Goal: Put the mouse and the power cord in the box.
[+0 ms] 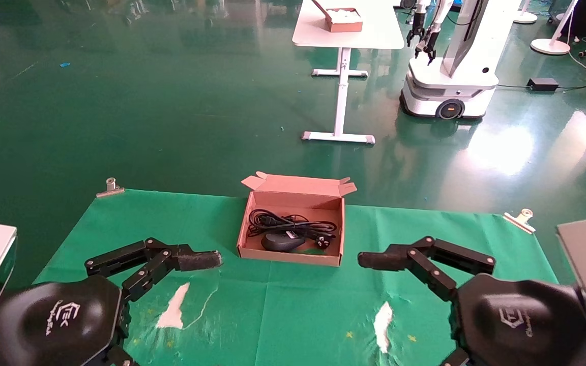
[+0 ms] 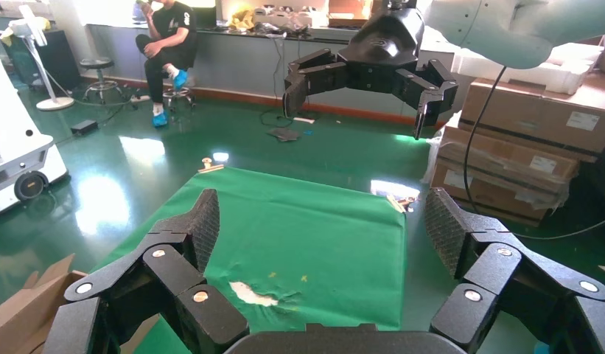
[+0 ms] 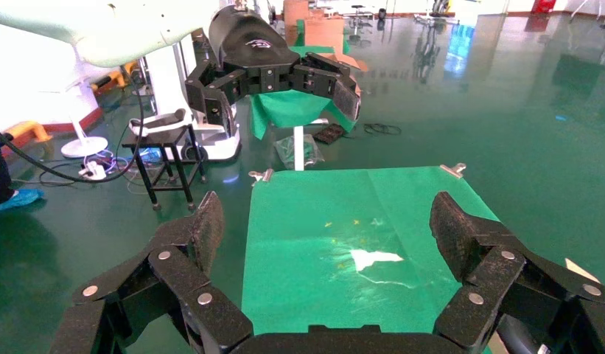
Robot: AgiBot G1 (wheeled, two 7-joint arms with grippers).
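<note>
The box [image 1: 289, 256] stands open at the far middle of the green cloth, its flap lid folded back. Inside it lie the power cord [image 1: 279, 221], looped with its plug toward the right, and the glossy black mouse [image 1: 283, 241] in front of the loops. My left gripper [image 1: 202, 261] hovers to the left of the box and my right gripper [image 1: 373, 260] to its right, both pointing toward it. Each wrist view shows its own jaws wide apart and empty: the left gripper [image 2: 325, 225] and the right gripper [image 3: 325, 228]. A corner of the box [image 2: 25, 310] shows beside the left fingers.
The green cloth [image 1: 293, 315] has two white tears [image 1: 173, 306] [image 1: 383, 319] near me. Metal clips [image 1: 110, 187] [image 1: 521, 217] hold its far corners. Beyond the table stand a white table [image 1: 346, 35] bearing a small brown box [image 1: 344, 19], and another robot [image 1: 450, 61].
</note>
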